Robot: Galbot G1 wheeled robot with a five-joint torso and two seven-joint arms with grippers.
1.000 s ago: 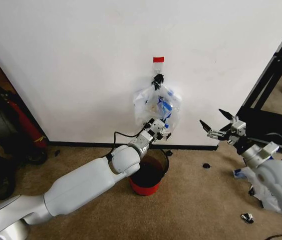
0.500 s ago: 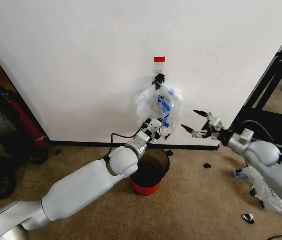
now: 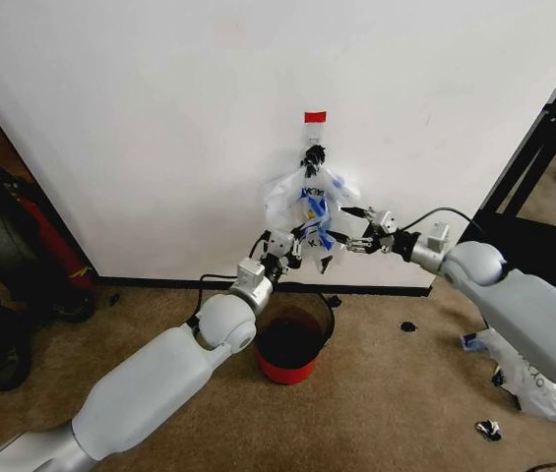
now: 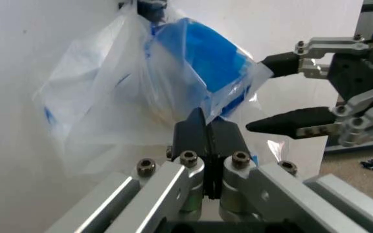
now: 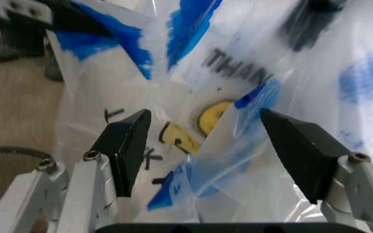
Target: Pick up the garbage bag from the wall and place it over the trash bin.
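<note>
The garbage bag [image 3: 309,205] hangs from a small black hook [image 3: 312,155] on the white wall [image 3: 159,118], just under a red tape patch. My left gripper [image 3: 282,244] is shut on the bag's lower left edge; in the left wrist view its fingers [image 4: 206,128] are pressed together on the thin plastic [image 4: 128,97]. My right gripper [image 3: 354,228] is open at the bag's right side, and the smiley-face plastic [image 5: 212,114] lies between its spread fingers [image 5: 131,141]. The trash bin [image 3: 302,369], a red bucket with a dark inside, stands on the carpet below the bag.
A red fire extinguisher [image 3: 46,241] and dark items stand by the wall at the left. A black metal frame [image 3: 543,147] is at the right. White bags [image 3: 528,379] and black scraps [image 3: 487,427] lie on the carpet at the right.
My right gripper has swung left from open space to the bag's right side. My left gripper has shifted a little left with the bag's lower edge, and the bag looks drawn out.
</note>
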